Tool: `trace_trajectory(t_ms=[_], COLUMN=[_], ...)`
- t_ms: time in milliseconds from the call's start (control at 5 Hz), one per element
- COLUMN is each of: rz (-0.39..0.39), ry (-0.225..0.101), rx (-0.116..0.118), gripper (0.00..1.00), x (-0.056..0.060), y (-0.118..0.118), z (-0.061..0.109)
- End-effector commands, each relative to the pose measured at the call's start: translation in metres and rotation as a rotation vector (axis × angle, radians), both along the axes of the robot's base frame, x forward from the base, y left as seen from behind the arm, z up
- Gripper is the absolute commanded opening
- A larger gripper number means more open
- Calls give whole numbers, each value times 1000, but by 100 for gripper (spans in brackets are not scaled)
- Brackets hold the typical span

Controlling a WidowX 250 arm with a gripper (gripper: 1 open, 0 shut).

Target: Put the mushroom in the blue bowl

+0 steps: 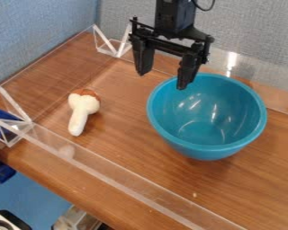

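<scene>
Gripper [168,74] pts straight down, fingers spread wide w/ nothing held, above blue bowl's [237,126] 11 o'clock rim (mushroom [80,111] lies at bowl's 9 o'clock, apart).

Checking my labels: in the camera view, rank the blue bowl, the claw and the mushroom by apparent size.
1. Glossy teal-blue round bowl
2. Open black metal claw
3. Small toy mushroom with cream stem and brown-orange cap

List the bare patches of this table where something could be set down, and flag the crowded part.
Free: the wooden table between the mushroom and the blue bowl, and the back left corner behind the mushroom. Crowded: the right side, filled by the bowl with the open gripper over its back rim.
</scene>
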State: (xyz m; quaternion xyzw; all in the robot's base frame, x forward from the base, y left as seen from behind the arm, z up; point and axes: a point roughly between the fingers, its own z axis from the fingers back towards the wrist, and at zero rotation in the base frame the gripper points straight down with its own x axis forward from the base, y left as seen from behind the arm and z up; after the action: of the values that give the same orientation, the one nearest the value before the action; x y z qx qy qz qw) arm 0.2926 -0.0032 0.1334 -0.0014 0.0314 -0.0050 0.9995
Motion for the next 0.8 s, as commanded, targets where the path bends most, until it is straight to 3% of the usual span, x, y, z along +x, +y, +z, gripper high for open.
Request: trace_trajectory(t_ms=[0,200,600], rz=[7,31,129], ry=[14,24,-8], rx=[-3,-8,1], gripper=[100,100,100], x=[-2,-5,-30], y=[3,13,74], z=[-6,-12,-13])
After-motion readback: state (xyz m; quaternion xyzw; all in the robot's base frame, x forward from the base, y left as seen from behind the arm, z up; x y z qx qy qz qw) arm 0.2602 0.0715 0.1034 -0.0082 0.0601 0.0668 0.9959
